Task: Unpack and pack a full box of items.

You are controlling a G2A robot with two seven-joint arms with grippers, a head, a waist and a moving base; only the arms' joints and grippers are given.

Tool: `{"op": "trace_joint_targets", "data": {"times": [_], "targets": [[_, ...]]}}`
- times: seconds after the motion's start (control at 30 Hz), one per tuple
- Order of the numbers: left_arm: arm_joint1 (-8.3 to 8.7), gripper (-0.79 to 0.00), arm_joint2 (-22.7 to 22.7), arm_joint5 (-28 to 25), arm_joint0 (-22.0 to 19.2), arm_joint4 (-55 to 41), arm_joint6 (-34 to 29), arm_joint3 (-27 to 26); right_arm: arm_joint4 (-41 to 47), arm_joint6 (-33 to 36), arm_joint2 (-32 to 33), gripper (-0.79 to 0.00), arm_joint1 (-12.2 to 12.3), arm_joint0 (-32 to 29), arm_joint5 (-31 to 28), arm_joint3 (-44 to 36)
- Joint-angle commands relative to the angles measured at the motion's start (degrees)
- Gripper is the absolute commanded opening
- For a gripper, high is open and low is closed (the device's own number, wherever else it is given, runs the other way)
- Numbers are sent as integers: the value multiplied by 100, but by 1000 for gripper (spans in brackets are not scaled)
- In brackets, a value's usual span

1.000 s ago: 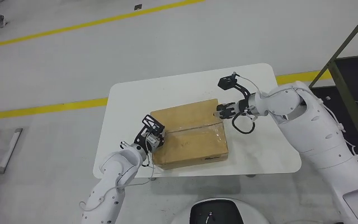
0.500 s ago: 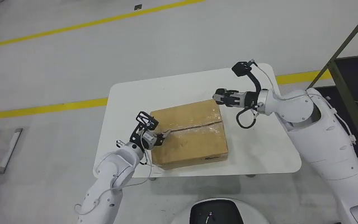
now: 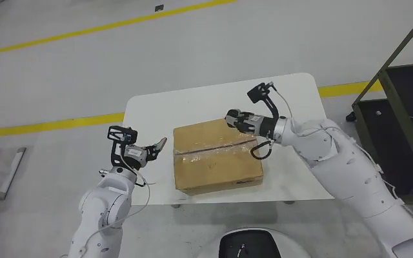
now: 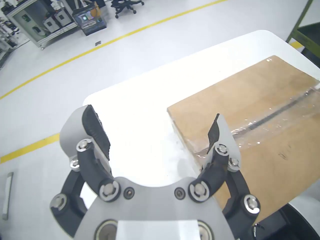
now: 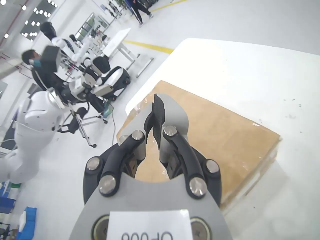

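Note:
A closed cardboard box (image 3: 216, 155) lies in the middle of the white table (image 3: 290, 97), its top seam covered by clear tape (image 4: 272, 123). My left gripper (image 3: 155, 147) hangs open beside the box's left end, above the table's left edge; the left wrist view shows nothing between its fingers (image 4: 96, 128). My right gripper (image 3: 233, 119) is shut over the box's far edge, well above the lid. In the right wrist view its fingertips (image 5: 156, 116) meet above the cardboard (image 5: 220, 131), holding nothing that I can see.
A dark green rack (image 3: 387, 97) stands off the table's right side. Bare table top (image 5: 237, 61) lies behind the box and to its right. A yellow floor line (image 3: 58, 124) runs past the table's left side.
My left gripper has pulled back leftward from the box's left corner to beside it. My right gripper has swung from the box's right end to its far edge.

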Motion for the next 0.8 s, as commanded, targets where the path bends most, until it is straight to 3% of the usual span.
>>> {"op": "trace_joint_targets", "data": {"times": [0.0, 0.33, 0.53, 0.77], "targets": [[6, 0, -139, 100, 76, 33, -14, -14, -79, -190, -420, -785, -112, 128, -14, 139], [11, 0, -255, 104, 153, 7, -23, -27, -964, -523, -1897, -785, -683, 1055, -281, 1386], [11, 0, -255, 104, 153, 7, -23, -27, -1180, -683, -2159, -785, -879, 1225, -404, 1893], [11, 0, -255, 104, 153, 7, -23, -27, -1482, -800, -2019, -785, -863, 1110, -496, 1965]]}}
